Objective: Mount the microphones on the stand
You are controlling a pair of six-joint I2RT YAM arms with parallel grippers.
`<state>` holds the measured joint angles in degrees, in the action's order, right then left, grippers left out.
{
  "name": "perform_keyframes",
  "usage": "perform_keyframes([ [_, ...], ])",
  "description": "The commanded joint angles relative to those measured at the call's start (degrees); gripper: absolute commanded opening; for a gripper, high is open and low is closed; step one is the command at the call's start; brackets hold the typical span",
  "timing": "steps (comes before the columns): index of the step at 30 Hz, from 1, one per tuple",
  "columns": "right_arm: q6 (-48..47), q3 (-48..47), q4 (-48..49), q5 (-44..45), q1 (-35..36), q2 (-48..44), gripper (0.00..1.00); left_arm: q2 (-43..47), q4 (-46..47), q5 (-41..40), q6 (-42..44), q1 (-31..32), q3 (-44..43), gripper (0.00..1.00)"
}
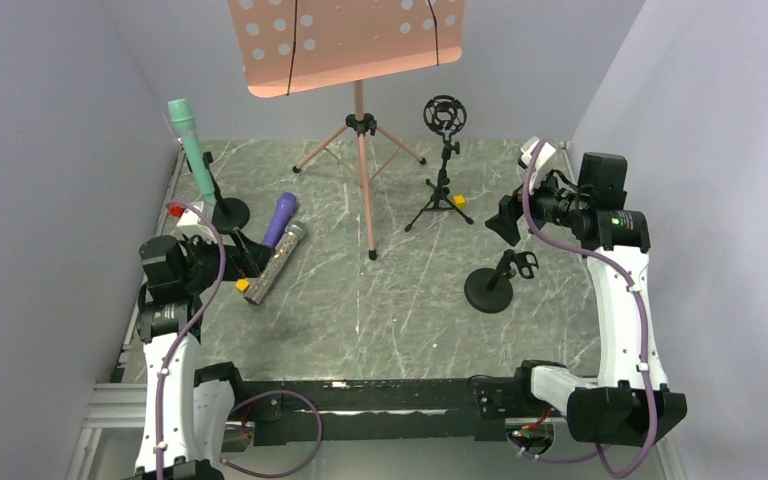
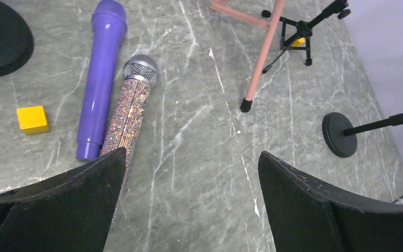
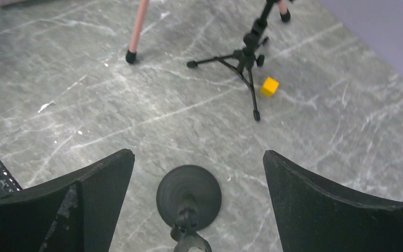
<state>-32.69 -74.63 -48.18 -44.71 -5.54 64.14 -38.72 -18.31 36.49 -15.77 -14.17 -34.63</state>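
Two remain: purple mic [image 2: 101, 79] and silver mic [image 2: 128, 113] lie side by side under my left gripper [image 2: 191, 157], jaws apart; green mic [image 1: 195, 150] stands mounted at rear left. Right gripper [image 3: 198, 155], also spread, hangs over round stand [image 3: 189, 195]. Next, I think: lower left, pinch silver mic.

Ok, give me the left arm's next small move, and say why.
Probably shift the left gripper left over the silver microphone, lower it and close on the body. Its jaws are open and empty, and that microphone lies flat on the table just beside them, alongside the purple microphone. The mint green microphone already sits in a stand, so these two seem left to do.
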Motion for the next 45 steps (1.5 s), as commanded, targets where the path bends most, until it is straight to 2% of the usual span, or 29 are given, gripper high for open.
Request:
perform_keyframes([
  [1,1.7,0.5,-1.4,8.4,-0.1,-0.6,1.0,1.4,1.9,4.4,0.5,0.0,0.0,0.99],
  [7,-5.8,-3.7,-9.7,11.6,0.6,2.9,1.0,-0.2,0.1,4.9,0.8,0.7,-0.6,0.99],
  [10,-9.7,-5.6,-13.9,16.6,2.9,4.1,1.0,-0.7,-0.5,4.1,1.1,1.6,-0.9,0.99],
  [17,-12.8,-7.3,-20.2,26.5,13.9,7.2,0.97,-0.8,-1.4,3.3,1.5,2.1,-1.3,0.99],
  [23,-12.1,-4.6,-22.8,33.2,18.0,9.9,0.8,0.0,-2.0,2.1,1.8,2.4,-1.3,0.99],
  [27,-12.0,-2.1,-21.8,36.5,18.1,9.3,0.75,-0.2,-2.3,1.8,2.0,2.5,-1.6,0.99],
  [32,-11.5,-0.3,-22.2,39.7,18.1,10.0,0.65,0.3,-2.4,1.1,2.1,2.5,-1.6,0.99],
  [42,-11.2,0.3,-21.9,39.6,18.0,10.7,0.49,0.3,-2.5,1.1,2.3,2.5,-1.7,0.99],
  [45,-11.3,0.1,-22.1,39.1,18.1,11.5,0.4,0.7,-2.6,1.0,2.2,2.5,-1.6,0.99],
])
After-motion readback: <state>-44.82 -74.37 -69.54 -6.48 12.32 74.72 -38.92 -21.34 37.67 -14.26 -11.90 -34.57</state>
